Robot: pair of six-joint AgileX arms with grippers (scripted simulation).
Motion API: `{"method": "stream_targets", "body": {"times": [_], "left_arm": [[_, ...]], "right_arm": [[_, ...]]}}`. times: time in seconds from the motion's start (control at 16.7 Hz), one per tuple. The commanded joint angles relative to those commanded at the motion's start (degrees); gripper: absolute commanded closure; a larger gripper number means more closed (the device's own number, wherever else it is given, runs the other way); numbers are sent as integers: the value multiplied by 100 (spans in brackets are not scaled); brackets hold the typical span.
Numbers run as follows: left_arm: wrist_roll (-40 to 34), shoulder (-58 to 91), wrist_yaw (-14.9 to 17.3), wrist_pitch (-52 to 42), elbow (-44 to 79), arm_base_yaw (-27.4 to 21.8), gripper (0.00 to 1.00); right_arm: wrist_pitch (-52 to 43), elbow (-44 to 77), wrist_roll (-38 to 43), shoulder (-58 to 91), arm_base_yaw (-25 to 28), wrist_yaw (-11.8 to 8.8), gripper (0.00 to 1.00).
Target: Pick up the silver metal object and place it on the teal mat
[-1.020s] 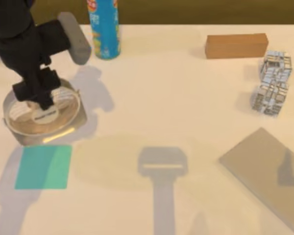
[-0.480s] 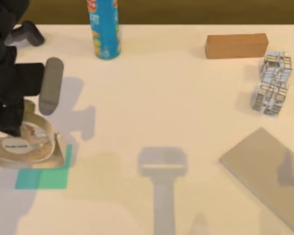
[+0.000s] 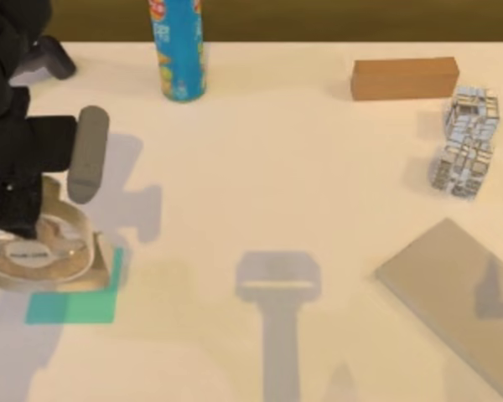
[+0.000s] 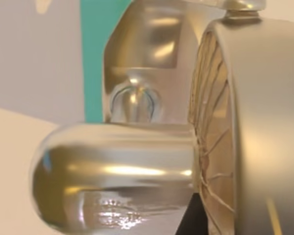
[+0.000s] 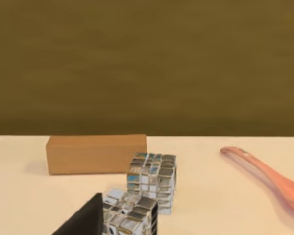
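Over the table's left edge, left claw (image 3: 21, 230) grips silver metal object (image 3: 63, 264) above teal mat (image 3: 75, 306).

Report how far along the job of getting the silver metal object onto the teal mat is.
Done: the silver metal object is off its pickup spot and carried by the left gripper at the table's left edge.
In hand: it sits tilted over the top edge of the teal mat, overlapping it only partly.
Left: centre it over the mat, lower it and let go. The right arm is parked out of the top view.
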Motion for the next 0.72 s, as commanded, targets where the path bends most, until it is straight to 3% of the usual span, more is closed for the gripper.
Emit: {"method": "stream_targets", "body": {"times": [0.48, 0.72], "left_arm": [[64, 59, 9, 560, -480, 35, 100], [64, 59, 9, 560, -480, 35, 70]], "right_arm": [[0, 0, 0, 0, 0, 0, 0], [0, 0, 0, 0, 0, 0, 0]]}}
